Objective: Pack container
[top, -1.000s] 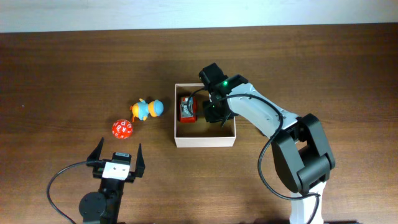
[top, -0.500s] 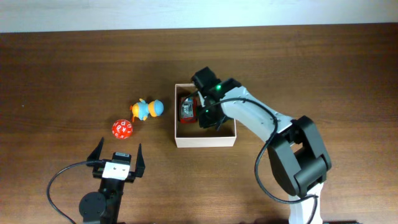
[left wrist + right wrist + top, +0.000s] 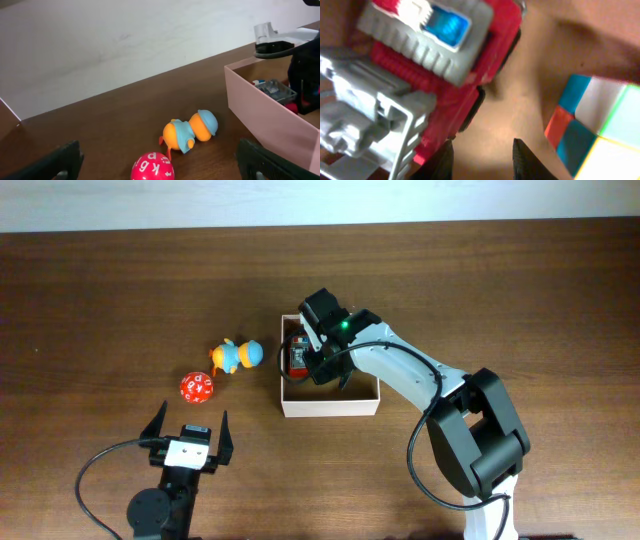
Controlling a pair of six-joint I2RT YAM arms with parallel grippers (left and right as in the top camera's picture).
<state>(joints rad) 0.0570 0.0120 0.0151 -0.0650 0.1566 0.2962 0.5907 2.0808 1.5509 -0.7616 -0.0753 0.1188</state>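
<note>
The container [image 3: 330,408] is a shallow white-walled box with a tan floor, at the table's middle. A red and grey toy truck [image 3: 297,356] lies at its left side. My right gripper [image 3: 322,363] is down inside the box, open and empty. In the right wrist view its fingertips [image 3: 443,161] stand just beside the truck [image 3: 420,65] over the tan floor [image 3: 520,95], with a multicoloured cube [image 3: 600,125] to the right. My left gripper [image 3: 188,430] is open and empty near the front edge.
An orange and blue duck toy [image 3: 237,355] and a red lettered ball [image 3: 197,387] lie left of the container. In the left wrist view the duck [image 3: 190,132] and ball [image 3: 152,167] lie ahead, with the container wall [image 3: 265,120] to the right.
My right gripper has moved left inside the container, from its right half toward the red truck. The left arm and the toys outside have not moved.
</note>
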